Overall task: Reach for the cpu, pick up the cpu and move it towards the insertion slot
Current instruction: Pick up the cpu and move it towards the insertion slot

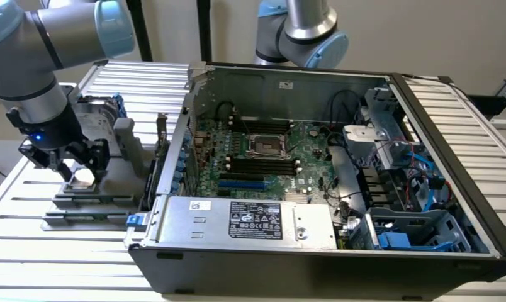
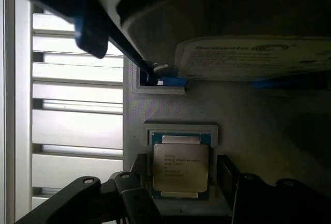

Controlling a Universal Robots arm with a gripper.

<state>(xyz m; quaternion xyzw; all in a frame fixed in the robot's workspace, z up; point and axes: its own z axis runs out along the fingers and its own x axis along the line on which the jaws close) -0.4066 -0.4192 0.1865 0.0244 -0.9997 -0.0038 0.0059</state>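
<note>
The gripper (image 1: 78, 173) holds its 2 fingers (image 2: 227, 175) spread, with the chip (image 2: 180, 167) lying flat between them, apparently not touched on either side.

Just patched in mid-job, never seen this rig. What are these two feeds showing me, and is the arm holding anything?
The exterior view comes from a camera off the arm: a grey robot arm on its left ends in a gripper, beside an open computer case on a slatted table. The wrist view comes from a camera on the arm's wrist. There the cpu, a small silver-topped chip, lies in a grey holder, with a gripper finger on each side, apart from it, so nothing is held. The insertion slot is the shiny-framed square socket inside the case.
</note>
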